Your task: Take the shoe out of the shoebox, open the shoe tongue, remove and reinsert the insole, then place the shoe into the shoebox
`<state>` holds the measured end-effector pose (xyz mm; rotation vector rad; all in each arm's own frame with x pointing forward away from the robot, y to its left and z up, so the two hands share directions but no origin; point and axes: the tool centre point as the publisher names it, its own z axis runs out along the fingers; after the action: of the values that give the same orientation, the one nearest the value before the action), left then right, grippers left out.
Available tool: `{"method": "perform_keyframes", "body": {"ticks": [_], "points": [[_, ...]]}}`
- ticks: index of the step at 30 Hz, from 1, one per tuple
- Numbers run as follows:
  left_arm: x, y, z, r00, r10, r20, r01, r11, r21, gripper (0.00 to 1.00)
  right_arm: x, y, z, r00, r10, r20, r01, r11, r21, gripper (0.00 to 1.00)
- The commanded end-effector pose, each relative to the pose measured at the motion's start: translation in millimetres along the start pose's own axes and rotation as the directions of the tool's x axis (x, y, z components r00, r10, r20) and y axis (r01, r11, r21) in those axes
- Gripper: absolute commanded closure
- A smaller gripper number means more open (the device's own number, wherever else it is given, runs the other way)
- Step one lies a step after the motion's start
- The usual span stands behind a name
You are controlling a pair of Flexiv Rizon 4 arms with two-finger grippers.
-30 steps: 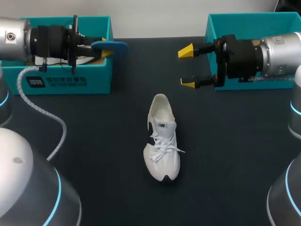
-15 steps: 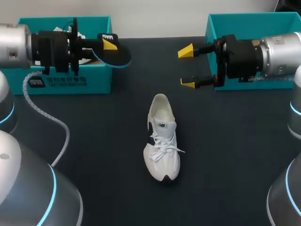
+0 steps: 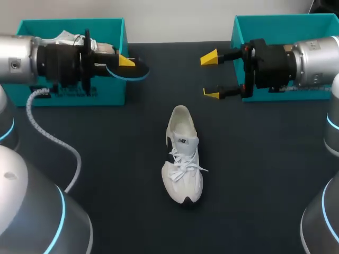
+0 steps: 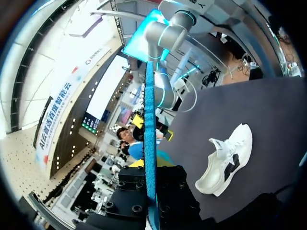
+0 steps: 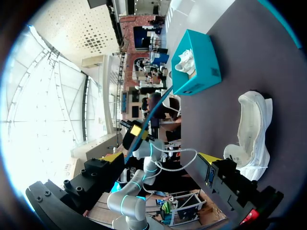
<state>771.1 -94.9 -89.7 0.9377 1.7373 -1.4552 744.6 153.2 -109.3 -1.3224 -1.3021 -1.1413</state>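
A white shoe (image 3: 183, 159) lies on the dark table, toe toward the front edge, its heel opening facing the back. Beside the left teal shoebox (image 3: 74, 95), my left gripper (image 3: 123, 64) is shut on the insole (image 3: 132, 70), which has a blue face and a dark underside and hangs above the table. In the left wrist view the insole (image 4: 150, 134) stands edge-on between the fingers of the left gripper (image 4: 150, 191), and the shoe (image 4: 225, 160) is ahead of it. My right gripper (image 3: 211, 75) is open and empty above the table, behind the shoe's heel. The right wrist view shows the shoe (image 5: 249, 139) ahead of the right gripper (image 5: 158, 160).
A second white shoe (image 3: 66, 37) sits inside the left shoebox. Another teal shoebox (image 3: 275, 18) stands at the back right, under my right arm. The left shoebox (image 5: 194, 64) also shows in the right wrist view.
My left gripper has kept the insole beside the left box and turned it, so its dark underside now shows. The right arm and shoe stayed still.
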Motion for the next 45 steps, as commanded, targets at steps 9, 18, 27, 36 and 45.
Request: {"method": "perform_keyframes", "body": {"ticks": [9, 18, 27, 36, 45], "points": [[-6.2, -6.2, 3.0, 0.947, -0.312, -0.080, 0.320, 0.942, 0.102, 1.00, 0.2, -0.4, 0.5, 1.000, 0.001, 0.003, -0.001, 1.000, -0.001, 0.00], [-6.2, -6.2, 3.0, 0.947, -0.312, -0.080, 0.320, 0.942, 0.102, 1.00, 0.2, -0.4, 0.5, 1.000, 0.001, 0.003, -0.001, 1.000, -0.001, 0.00], [1.2, -18.1, 2.1, 0.866, -0.488, -0.110, 0.498, 0.862, 0.094, 1.00, 0.2, -0.4, 0.5, 1.000, 0.001, 0.003, -0.001, 1.000, -0.001, 0.00], [0.8, -28.3, 6.0, 0.414, -0.905, -0.099, 0.910, 0.409, 0.064, 1.00, 0.2, -0.4, 0.5, 1.000, 0.001, 0.003, -0.001, 1.000, -0.001, 0.00], [11.5, -22.4, 10.5, -0.139, -0.981, -0.137, 0.987, -0.148, 0.061, 1.00, 0.2, -0.4, 0.5, 1.000, 0.001, 0.003, -0.001, 1.000, -0.001, 0.00]]}}
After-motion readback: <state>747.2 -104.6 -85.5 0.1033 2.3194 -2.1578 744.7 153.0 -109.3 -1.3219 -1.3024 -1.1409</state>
